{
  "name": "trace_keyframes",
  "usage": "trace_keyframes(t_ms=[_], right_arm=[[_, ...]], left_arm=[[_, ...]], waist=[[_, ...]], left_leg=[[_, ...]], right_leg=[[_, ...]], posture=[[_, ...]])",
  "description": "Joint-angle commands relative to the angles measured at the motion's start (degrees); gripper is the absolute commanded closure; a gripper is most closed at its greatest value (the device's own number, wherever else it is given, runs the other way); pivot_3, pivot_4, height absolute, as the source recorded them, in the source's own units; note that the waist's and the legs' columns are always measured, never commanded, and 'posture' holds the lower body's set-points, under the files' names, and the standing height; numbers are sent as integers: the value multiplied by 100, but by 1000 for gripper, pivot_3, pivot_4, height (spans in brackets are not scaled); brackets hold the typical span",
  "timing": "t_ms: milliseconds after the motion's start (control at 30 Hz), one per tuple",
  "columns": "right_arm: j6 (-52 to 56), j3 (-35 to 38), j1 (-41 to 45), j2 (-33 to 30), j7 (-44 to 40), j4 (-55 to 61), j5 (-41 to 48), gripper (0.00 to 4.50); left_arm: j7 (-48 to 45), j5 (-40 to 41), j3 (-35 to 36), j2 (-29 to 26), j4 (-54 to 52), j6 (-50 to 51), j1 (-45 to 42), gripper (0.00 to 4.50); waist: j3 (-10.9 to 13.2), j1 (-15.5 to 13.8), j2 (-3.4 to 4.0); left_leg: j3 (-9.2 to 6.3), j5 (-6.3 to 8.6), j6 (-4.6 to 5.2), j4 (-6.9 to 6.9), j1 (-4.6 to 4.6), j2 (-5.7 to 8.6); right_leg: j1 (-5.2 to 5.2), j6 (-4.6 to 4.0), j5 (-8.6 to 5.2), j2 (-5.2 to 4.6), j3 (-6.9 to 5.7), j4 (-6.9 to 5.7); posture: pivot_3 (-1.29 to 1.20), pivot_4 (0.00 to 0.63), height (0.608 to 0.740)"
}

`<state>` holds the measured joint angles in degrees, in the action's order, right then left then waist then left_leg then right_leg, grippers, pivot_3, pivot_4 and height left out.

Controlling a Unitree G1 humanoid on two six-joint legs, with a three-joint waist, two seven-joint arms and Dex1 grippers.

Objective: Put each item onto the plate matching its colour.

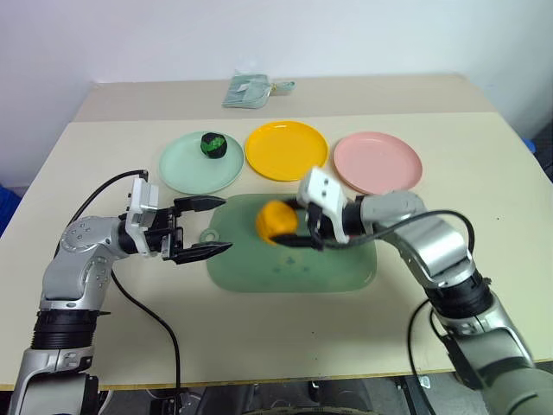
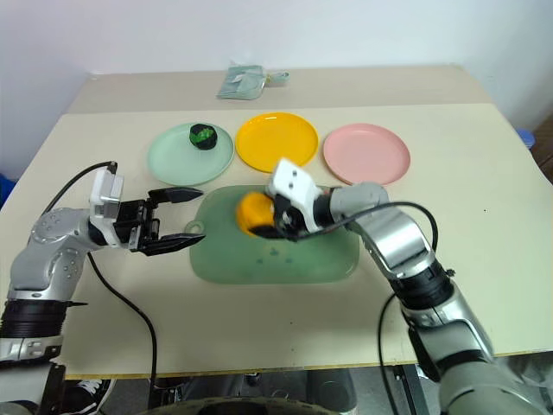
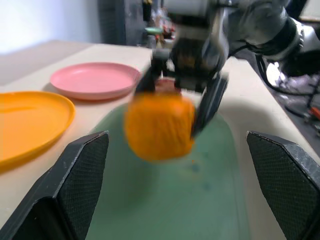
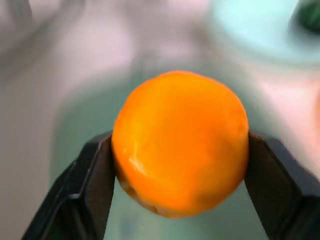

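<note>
Over on the left, the left gripper (image 1: 200,226) hangs level above the table (image 1: 104,156), its jaws spread wide apart with nothing between them, pointing right toward the left side of the green cutting board (image 1: 294,264). Beyond it, on the far side, sits the mint green plate (image 1: 186,169), and the dark green vegetable (image 1: 213,144) rests on that plate, toward its far right rim. Next along is the yellow plate (image 1: 286,150), bare, just beside the green one. Nearer than the yellow plate, the cutting board lies flat on the table, and the orange fruit (image 1: 276,221) is lifted above the board's far-left part. The right gripper (image 1: 294,229) has its jaws clamped on the fruit, one black finger (image 4: 92,185) pressed to each side of it, reaching in from the right and pointing left. Farther right and beyond that arm lies the pink plate (image 1: 378,162), also bare, just beside the yellow one. At the far edge of the table, past the plates, a small greenish dustpan (image 1: 251,90) lies by itself.
</note>
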<state>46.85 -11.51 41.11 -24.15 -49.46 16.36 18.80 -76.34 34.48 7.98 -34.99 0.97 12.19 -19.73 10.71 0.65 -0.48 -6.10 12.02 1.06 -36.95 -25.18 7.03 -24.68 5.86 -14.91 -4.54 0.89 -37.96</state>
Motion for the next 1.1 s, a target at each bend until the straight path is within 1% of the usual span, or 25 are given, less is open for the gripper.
trace_keyframes(t_ms=[33,100,133,200,267,367,467,533,600,700,767,800,867,900,967,1000,1033,1100], right_arm=[[-377,631,550,395,940,-549,-171,1495],[-975,471,742,494,1481,-1263,-744,1495],[-1180,416,818,568,1624,-1551,-876,1495],[-1828,265,1093,869,1861,-2405,-1132,1495],[-2474,261,1541,1267,2352,-3522,-1422,1495],[-3331,357,2271,1588,2934,-5227,-1755,1495],[-3956,462,2663,1718,2987,-6353,-1808,1495],[-4136,552,2739,1771,2736,-6800,-1709,469],[-4205,618,2758,1786,2488,-7000,-1653,27],[-4249,796,2853,1749,2653,-7112,-1647,27],[-4298,1052,2923,1728,2688,-7039,-1464,27],[-4224,1300,2971,1686,2679,-6933,-1254,27],[-4108,1611,2949,1538,2436,-6524,-921,27],[-3806,1765,2897,1471,2213,-6217,-649,27],[-3108,1743,2481,1155,1477,-5069,-220,27],[-2504,1695,2177,902,1019,-4326,124,27],[-2035,1537,1814,553,599,-3557,317,27],[-1245,1261,1157,-172,24,-2343,569,27]], left_arm=[[476,20,254,138,108,-147,-305,0],[904,-342,139,180,285,-187,-421,0],[1153,-582,83,216,401,-314,-468,0],[1608,-1017,-17,337,674,-628,-552,0],[1953,-1272,-71,471,810,-792,-583,0],[2260,-1428,-96,640,844,-898,-623,0],[2414,-1536,-158,719,844,-1049,-637,0],[2671,-1661,-137,791,857,-1231,-629,0],[2820,-1637,-76,832,850,-1242,-587,0],[2801,-1586,-40,792,812,-1346,-496,0],[2773,-1507,-30,771,758,-1282,-445,0],[2640,-1439,-29,761,722,-1372,-399,0],[2162,-1017,-13,698,529,-1188,-292,0],[1920,-789,8,684,411,-1167,-234,0],[1301,-175,-2,486,34,-648,-44,0],[1016,151,31,403,-146,-417,41,0],[748,548,43,232,-307,78,105,0],[420,795,46,39,-458,325,160,0]], waist=[[-3,-15,-5],[-6,-23,-10],[-6,-26,-9],[-6,-9,-9],[-5,48,-7],[-4,98,-7],[-5,122,-9],[-6,126,-9],[-5,146,-9],[-5,189,-8],[-5,192,-8],[-5,194,-8],[-4,194,-7],[-3,193,-5],[-3,180,-5],[-3,170,-5],[-4,152,-6],[-5,105,-5]], left_leg=[[-1,0,0,-1,0,0],[-1,-1,-2,-1,4,3],[-1,-2,-3,0,11,4],[1,-3,-5,3,16,7],[8,-19,-30,11,15,7],[26,-33,-49,37,15,3],[24,-38,-56,67,15,3],[22,-38,-56,75,15,3],[23,-38,-55,78,15,4],[23,-39,-57,79,15,4],[23,-41,-60,79,15,2],[23,-41,-60,78,15,2],[23,-41,-61,79,15,1],[23,-41,-61,79,15,1],[23,-41,-61,79,14,1],[21,-40,-60,80,10,0],[20,-38,-56,79,10,0],[7,-33,-49,77,10,2]], right_leg=[[1,0,0,0,-1,0],[-1,0,0,-1,-2,1],[-6,0,0,-1,-2,4],[-2,0,0,-2,-1,3],[7,0,0,-2,4,-2],[-19,0,0,0,23,-13],[-31,-1,0,0,22,-9],[-33,-1,0,-1,21,-8],[-33,-1,0,-1,21,-3],[-35,0,0,0,21,-5],[-36,-1,0,1,21,-7],[-37,-1,0,2,21,-7],[-37,-1,0,2,22,-8],[-38,-1,0,2,23,-8],[-38,-1,0,0,22,-7],[-40,-1,0,0,22,-5],[-40,-1,0,-1,21,-5],[-30,-1,0,0,19,0]], posture=[[0,150,740],[0,150,740],[0,150,740],[0,150,740],[0,150,740],[0,150,740],[0,150,740],[0,150,740],[0,150,740],[0,150,740],[0,150,740],[0,150,740],[0,150,740],[0,150,740],[0,150,740],[0,150,740],[0,150,740],[0,150,740]])
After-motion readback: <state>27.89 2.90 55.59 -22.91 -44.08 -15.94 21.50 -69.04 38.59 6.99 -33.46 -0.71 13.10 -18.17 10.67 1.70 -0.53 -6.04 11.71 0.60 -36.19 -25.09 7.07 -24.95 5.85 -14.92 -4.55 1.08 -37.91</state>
